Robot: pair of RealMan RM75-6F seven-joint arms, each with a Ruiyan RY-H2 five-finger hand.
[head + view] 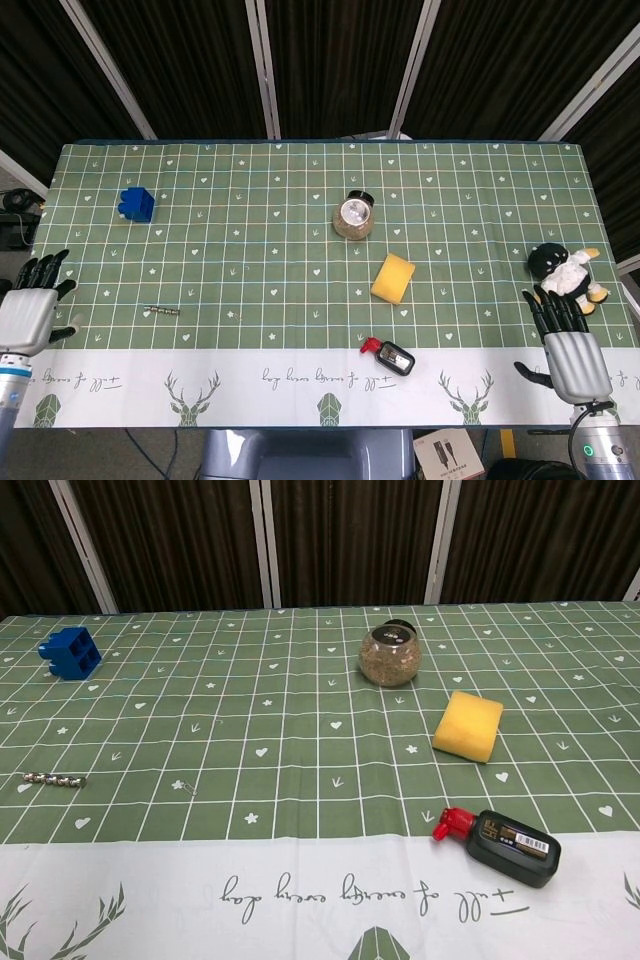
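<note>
while the right robot hand (572, 352) lay empty with fingers spread just short of the penguin toy (565, 271) at the surface (300, 200) edge, it needed a level approach; the left robot hand (28, 315) was empty too.

left side: left hand (28, 312) at the table (300, 230) edge, fingers spread; bead chain (161, 310) lies near it, block (137, 203) well beyond
right side: right hand (566, 344), fingers apart, just below the penguin (563, 270), which blocks the way forward
middle: jar (353, 216), sponge (393, 277) and bottle (388, 355) form a loose line, with gaps between
centre-left: bare cloth
</note>
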